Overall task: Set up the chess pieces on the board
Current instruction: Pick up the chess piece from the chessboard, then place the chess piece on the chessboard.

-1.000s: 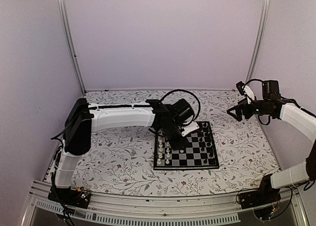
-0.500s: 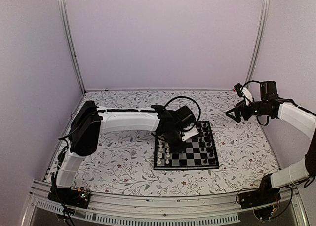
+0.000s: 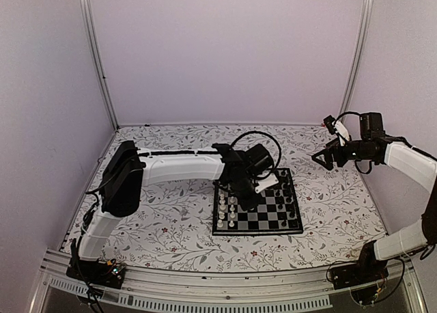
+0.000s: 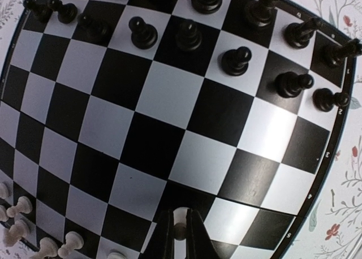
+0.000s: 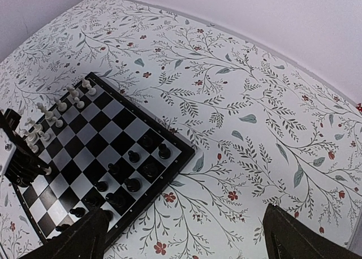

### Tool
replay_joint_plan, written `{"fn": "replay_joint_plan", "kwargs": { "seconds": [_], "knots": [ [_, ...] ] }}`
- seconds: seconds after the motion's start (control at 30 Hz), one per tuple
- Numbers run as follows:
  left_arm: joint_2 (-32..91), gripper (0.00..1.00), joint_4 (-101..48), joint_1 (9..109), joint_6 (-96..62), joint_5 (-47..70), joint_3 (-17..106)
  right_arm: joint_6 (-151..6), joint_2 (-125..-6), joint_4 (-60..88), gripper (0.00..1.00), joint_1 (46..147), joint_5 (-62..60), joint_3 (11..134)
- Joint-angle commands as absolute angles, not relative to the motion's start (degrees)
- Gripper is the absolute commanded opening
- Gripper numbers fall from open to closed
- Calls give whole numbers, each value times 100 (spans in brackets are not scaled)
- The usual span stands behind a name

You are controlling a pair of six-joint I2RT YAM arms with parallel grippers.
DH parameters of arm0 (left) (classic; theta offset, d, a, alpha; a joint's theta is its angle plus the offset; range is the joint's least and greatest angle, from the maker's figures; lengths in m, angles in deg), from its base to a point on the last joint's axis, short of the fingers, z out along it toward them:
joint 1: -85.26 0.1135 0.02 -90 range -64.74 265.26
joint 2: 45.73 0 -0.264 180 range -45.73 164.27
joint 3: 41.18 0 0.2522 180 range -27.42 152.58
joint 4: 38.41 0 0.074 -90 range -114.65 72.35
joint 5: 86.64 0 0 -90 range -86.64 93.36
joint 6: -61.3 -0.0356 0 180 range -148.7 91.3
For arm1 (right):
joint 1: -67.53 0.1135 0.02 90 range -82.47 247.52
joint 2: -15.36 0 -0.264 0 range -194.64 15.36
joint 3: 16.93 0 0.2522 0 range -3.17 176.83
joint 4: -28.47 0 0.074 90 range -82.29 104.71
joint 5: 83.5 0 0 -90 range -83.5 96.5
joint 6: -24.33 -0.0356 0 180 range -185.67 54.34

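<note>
The board (image 3: 273, 216) lies in the middle of the table, seen close in the left wrist view (image 4: 164, 95) and in the right wrist view (image 5: 90, 151). Black pieces (image 4: 236, 60) stand in two rows along its right side (image 3: 290, 198). White pieces (image 3: 225, 210) stand along its left side (image 4: 17, 225). My left gripper (image 3: 247, 201) hangs low over the board's left half. In its wrist view the left gripper (image 4: 180, 212) is shut on a small white piece (image 4: 180, 228) just above a dark square. My right gripper (image 3: 321, 157) is open and empty, raised beyond the board's right far corner, its fingers (image 5: 73, 242) wide apart.
The table surface (image 3: 164, 224) has a floral pattern. Pale walls and metal corner posts (image 3: 95, 60) enclose the back and sides. The left arm (image 3: 171, 166) stretches across the table from the left.
My left gripper has come down and slightly right over the board with the white piece in it. The right arm has shifted a little lower.
</note>
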State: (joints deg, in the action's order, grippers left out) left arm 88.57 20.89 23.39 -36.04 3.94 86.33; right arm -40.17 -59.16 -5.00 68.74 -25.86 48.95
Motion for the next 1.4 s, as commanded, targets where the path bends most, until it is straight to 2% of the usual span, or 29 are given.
{"fn": "replay_joint_plan", "kwargs": {
  "seconds": [0.0, 0.23, 0.47, 1.37],
  "knots": [
    [8543, 0, 2237, 2445, -3642, 359, 8819, -3965, -5976, -550, 99, 6895, -2738, 5001],
    [8341, 1, 2163, 2905, -3660, -464, 8790, -3965, -5996, -566, 99, 6895, -2762, 5009],
    [8518, 1, 1949, 3336, -3412, -612, 8862, -3965, -5970, -568, 99, 6894, -2760, 4985],
    [8972, 2, 2249, 3383, -3380, -96, 8970, -3945, -6136, -594, 99, 6891, -2811, 5018]
  ]
}}
